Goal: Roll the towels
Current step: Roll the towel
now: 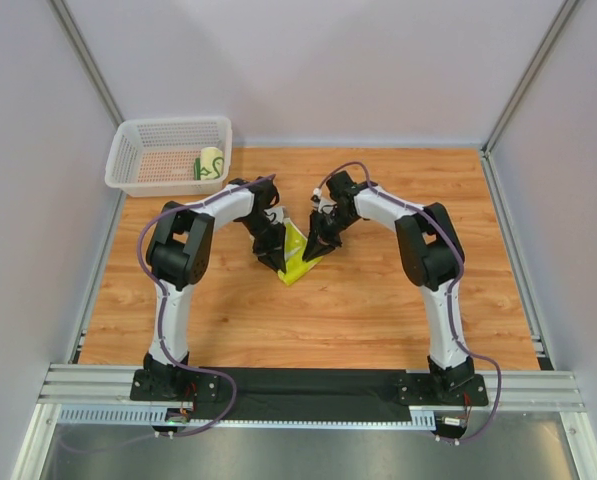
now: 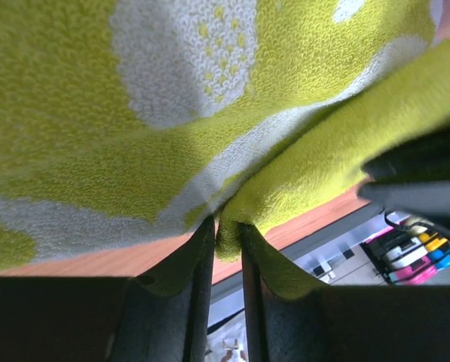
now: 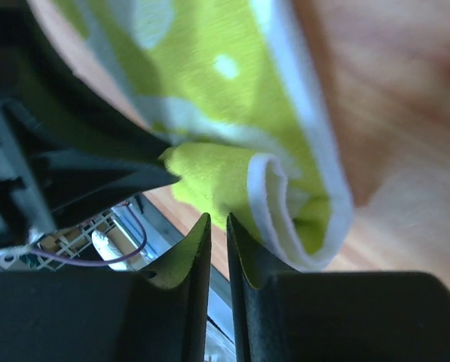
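Left pincer (image 2: 226,225) is narrowed on a fold of the lime-yellow terry towel (image 1: 296,256), held above the middle of the wooden surface (image 1: 378,300). Right pincer (image 3: 218,220) is almost closed beside its curled hem; a grip cannot be told. Light, limp cloth is judged best pinched at the hem.

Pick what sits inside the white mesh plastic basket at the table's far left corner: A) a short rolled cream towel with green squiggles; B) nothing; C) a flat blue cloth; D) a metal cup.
A: the top view shows the rolled cream towel inside the white mesh plastic basket.
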`<act>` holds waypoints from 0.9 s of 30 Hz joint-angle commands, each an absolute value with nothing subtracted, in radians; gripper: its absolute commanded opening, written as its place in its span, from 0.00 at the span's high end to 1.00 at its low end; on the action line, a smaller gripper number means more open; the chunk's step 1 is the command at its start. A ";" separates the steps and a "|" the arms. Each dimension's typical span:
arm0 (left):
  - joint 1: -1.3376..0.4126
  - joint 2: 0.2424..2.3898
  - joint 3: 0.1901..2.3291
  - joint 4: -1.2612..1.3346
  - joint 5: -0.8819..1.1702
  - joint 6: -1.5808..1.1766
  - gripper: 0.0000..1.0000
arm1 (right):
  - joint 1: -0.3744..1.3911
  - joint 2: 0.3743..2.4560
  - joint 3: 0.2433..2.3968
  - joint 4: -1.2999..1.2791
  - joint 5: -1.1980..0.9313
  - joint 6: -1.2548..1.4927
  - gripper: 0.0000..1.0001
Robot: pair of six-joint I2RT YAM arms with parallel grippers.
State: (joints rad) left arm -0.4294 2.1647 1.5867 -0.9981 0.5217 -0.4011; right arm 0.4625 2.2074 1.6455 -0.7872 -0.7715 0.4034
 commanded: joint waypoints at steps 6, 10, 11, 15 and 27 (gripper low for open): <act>-0.422 2.134 1.635 -1.032 0.463 -0.376 0.68 | 0.437 2.252 1.640 -0.770 -0.624 0.437 0.87; -0.431 2.050 1.631 -1.034 0.234 -0.359 0.66 | 0.431 2.252 1.640 -0.798 -0.601 0.431 0.89; -0.439 2.030 1.626 -1.031 0.183 -0.350 0.65 | 0.433 2.253 1.641 -0.807 -0.600 0.430 0.89; -0.485 1.912 1.563 -0.976 0.002 -0.267 0.63 | 0.431 2.249 1.651 -0.822 -0.604 0.425 0.90; -0.736 1.799 1.445 -0.775 0.113 -0.133 0.53 | 0.433 2.246 1.674 -0.841 -0.607 0.439 0.90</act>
State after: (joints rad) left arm -0.7227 1.8004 1.4551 -0.8322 0.0841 -0.1898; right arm 0.4397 2.2574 1.6508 -0.8215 -0.6704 0.4404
